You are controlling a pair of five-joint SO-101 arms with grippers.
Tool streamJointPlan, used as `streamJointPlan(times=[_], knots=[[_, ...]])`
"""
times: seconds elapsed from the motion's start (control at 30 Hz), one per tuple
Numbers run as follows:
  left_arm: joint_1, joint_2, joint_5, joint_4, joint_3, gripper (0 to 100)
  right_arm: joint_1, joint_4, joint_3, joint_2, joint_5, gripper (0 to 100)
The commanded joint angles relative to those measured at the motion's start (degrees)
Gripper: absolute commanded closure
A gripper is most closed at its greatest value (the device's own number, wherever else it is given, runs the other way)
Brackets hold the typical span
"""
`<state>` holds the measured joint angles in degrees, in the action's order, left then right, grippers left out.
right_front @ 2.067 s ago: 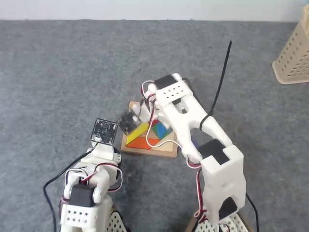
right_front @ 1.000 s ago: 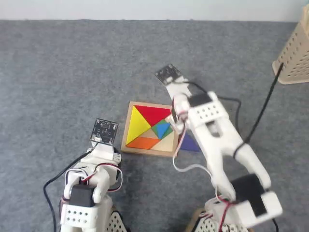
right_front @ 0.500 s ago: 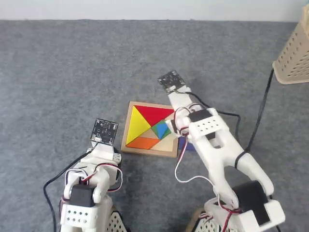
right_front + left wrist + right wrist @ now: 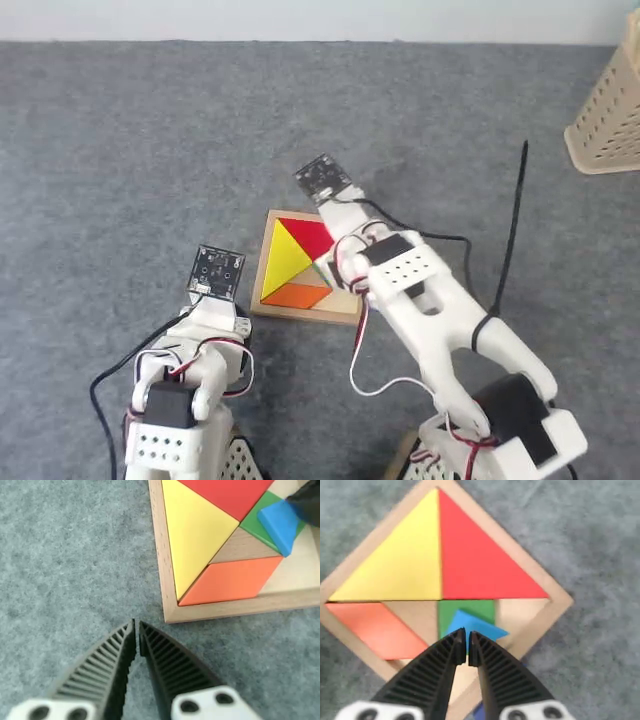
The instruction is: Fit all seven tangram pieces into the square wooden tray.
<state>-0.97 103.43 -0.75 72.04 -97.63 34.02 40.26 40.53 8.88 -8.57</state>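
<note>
Grey carpet (image 4: 150,130) under the wooden tray (image 4: 266,250); right gripper (image 4: 464,633) closed above it, tips at the tilted blue triangle (image 4: 482,628) on the green piece (image 4: 480,609); left gripper (image 4: 136,626) closed, just off the tray's edge.

Mid-table (image 4: 150,130), we find the tray (image 4: 300,313) between the two arms. In it, one large triangle (image 4: 282,258) lies left, another large triangle (image 4: 312,236) behind, and the parallelogram (image 4: 295,296) in front. The small triangle (image 4: 475,625) rests tilted on the square piece (image 4: 477,607), at the right gripper (image 4: 466,634). The left gripper (image 4: 136,626) sits near the tray's front-left corner. A basket (image 4: 610,110) stands far right.
</note>
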Motion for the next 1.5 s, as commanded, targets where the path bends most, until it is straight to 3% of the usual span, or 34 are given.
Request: streamJointPlan(times=[0.0, 0.63, 1.0, 1.47], knots=[[0.0, 1.14, 0.53, 0.35, 1.1, 99, 1.36, 1.01, -0.53, 1.19, 0.18, 99.2], [0.0, 1.14, 0.53, 0.35, 1.1, 99, 0.84, 3.03, -3.6, -5.41, -0.09, 99.2], [0.0, 1.14, 0.53, 0.35, 1.1, 99, -5.41, 2.95, -6.15, -6.99, -0.35, 99.2], [0.0, 1.14, 0.53, 0.35, 1.1, 99, -7.08, 2.95, -8.0, -4.79, -2.81, 99.2]])
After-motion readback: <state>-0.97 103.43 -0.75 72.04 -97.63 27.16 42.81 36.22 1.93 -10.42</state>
